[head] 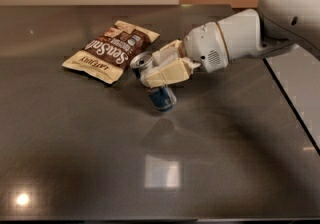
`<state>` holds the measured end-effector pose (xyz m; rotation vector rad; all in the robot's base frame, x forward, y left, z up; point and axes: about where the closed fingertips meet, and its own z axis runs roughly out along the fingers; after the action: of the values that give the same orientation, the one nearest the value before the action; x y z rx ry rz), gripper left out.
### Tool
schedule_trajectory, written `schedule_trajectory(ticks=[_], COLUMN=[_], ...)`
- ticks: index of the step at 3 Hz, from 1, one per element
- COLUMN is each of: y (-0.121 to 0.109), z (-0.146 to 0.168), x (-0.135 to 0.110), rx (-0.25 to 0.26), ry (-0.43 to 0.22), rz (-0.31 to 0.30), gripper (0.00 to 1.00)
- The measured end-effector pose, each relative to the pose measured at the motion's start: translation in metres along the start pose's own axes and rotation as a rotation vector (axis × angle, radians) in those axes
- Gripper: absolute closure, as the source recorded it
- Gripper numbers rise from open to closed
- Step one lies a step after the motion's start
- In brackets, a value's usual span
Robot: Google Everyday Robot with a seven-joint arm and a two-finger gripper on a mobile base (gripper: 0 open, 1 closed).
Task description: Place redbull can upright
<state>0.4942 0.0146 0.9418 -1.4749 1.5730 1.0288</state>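
Tipping is the principal hazard at this stage. The redbull can (pixel 161 98) is held at a clear slant, silver top toward the upper left and blue base toward the lower right, so release at this angle would probably leave it on its side or set it rolling across the table (pixel 225 158). Cause: the can axis is not vertical, and a slim can has a narrow base that tolerates little lean.

Second hazard: slip within the grasp. The wall is smooth metal and the fingers cross it partway along its length, so a wrist rotation could let the can pivot or slide.

Third hazard: contact with the snack bag (pixel 111 50), which lies just beside the can top on the left. A leftward swing during righting could nudge the bag, or seat the can base on its edge.

Gripper (pixel 151 69) position: above the table centre, at the end of the arm (pixel 240 35) reaching in from the right. Its two cream fingers are closed onto the can body, one on each side, pinching it firmly. Whether the can base touches the table surface cannot be determined
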Motion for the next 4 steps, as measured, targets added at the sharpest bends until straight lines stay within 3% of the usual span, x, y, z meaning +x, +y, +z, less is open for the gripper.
schedule_trajectory(ticks=[2, 4], y=[0.001, -0.006], z=[-0.011, -0.016], x=[0.016, 0.030], rx=[0.005, -0.001], ry=[-0.186, -0.315], rz=[0.006, 0.025], gripper=[1.00, 1.00])
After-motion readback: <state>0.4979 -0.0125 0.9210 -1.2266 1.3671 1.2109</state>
